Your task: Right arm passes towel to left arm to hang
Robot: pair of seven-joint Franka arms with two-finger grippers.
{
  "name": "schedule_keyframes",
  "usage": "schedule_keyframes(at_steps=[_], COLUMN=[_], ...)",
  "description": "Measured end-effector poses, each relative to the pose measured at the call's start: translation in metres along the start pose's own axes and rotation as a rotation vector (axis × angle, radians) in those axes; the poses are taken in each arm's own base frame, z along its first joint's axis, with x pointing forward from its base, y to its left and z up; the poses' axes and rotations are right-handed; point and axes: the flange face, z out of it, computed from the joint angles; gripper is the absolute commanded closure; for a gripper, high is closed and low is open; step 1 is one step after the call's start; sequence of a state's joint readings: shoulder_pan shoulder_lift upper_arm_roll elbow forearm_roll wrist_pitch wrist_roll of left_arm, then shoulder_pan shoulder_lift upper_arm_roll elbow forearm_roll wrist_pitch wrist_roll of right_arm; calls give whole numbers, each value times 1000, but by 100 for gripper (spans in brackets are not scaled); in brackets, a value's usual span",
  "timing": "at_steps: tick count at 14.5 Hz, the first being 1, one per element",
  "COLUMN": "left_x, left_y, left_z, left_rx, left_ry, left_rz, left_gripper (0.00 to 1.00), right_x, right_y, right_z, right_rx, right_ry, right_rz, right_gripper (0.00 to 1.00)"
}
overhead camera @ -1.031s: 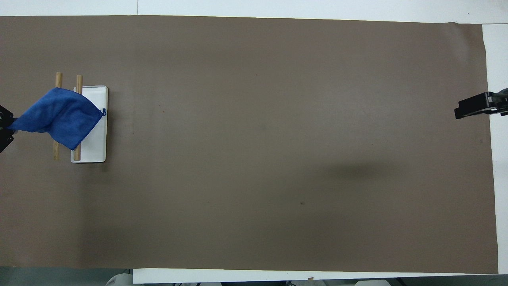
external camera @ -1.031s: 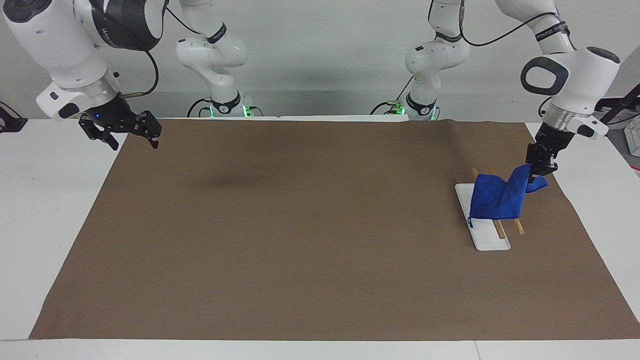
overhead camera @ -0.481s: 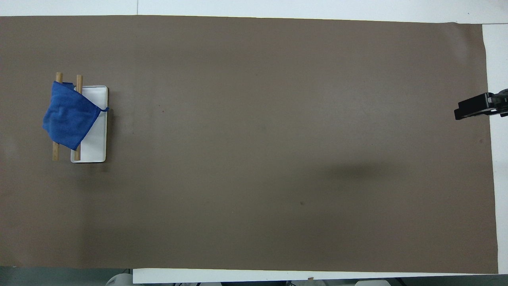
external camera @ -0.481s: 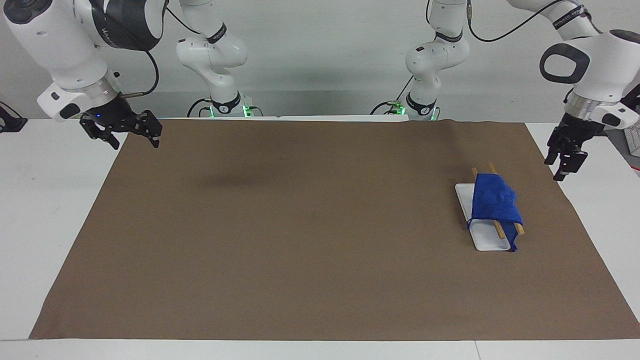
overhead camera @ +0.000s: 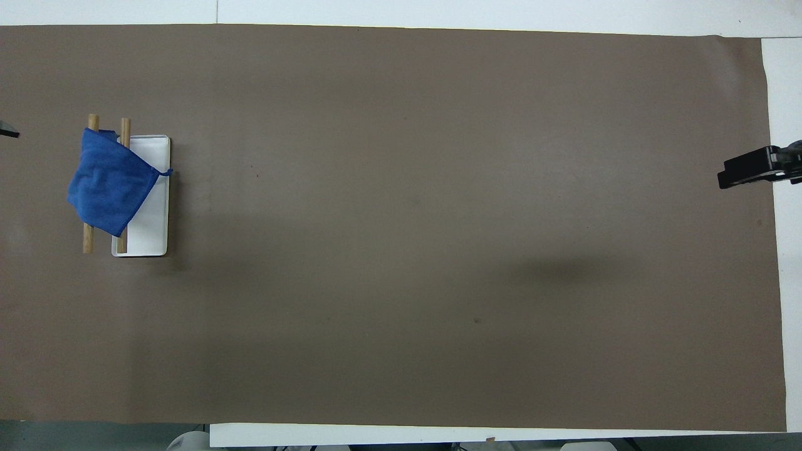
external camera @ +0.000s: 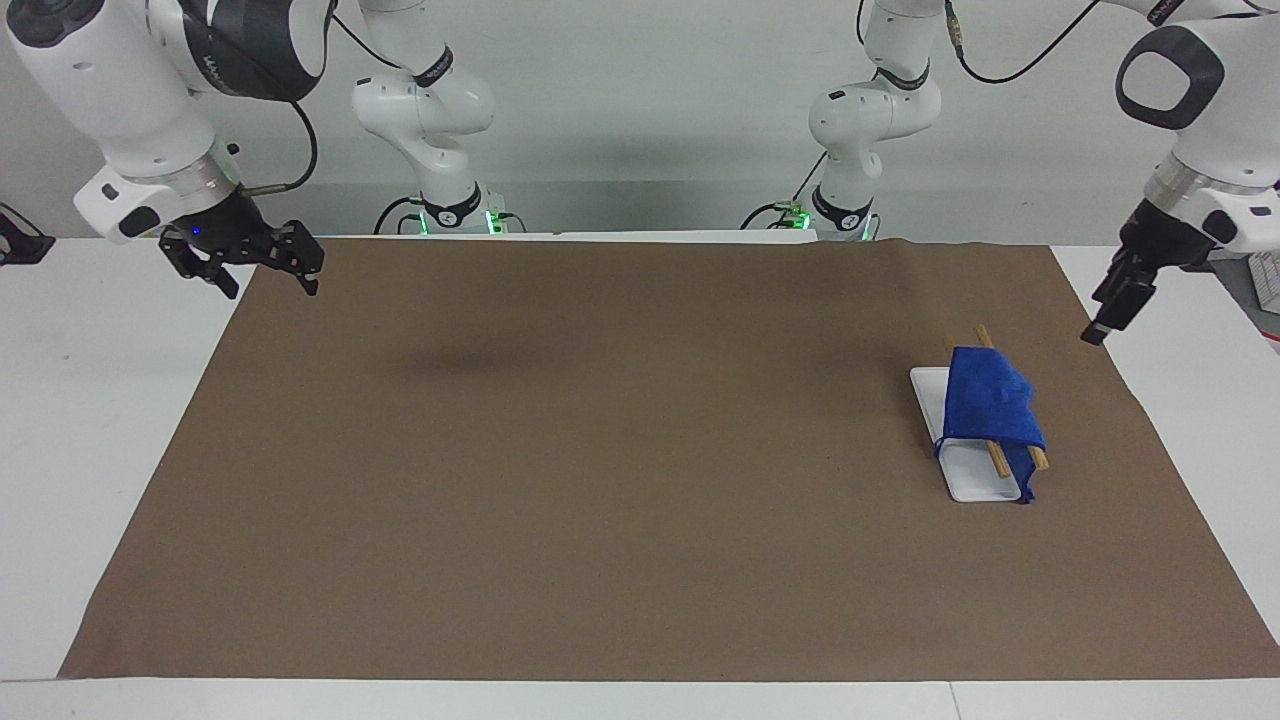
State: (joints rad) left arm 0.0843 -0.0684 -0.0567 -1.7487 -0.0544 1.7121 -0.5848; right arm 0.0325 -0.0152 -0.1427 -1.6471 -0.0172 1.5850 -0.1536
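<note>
The towel (external camera: 988,398) hangs draped over the two wooden rails (external camera: 1008,413) of the rack at my left arm's end, my left claw (external camera: 1110,312) hovers empty above the table edge beside it, its opening impossible to tell, my right claw (external camera: 243,258) waits spread wide, so hanging looks done and only parking remains.

No legible txt; arm (external camera: 215,60) lettering prob. too small.
</note>
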Motion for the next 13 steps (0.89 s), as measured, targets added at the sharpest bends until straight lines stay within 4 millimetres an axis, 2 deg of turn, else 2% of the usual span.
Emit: schedule_keyframes(at_steps=[3, 6, 9, 13], left_x=[-42, -54, -54, -55], left_y=[20, 15, 15, 18], left_z=[-29, -56, -54, -48], left_rx=[79, 87, 88, 95], left_ry=[-79, -106, -129, -153], left_rz=[285, 429, 553, 584], left_gripper=[0, 0, 0, 0], right_x=[-4, -5, -6, -6], right_y=[0, 1, 3, 2], right_z=[-8, -9, -8, -8], right_rx=[0, 0, 1, 1], right_ry=[15, 17, 11, 8], right_rz=[1, 5, 11, 8], right_gripper=[0, 0, 0, 0])
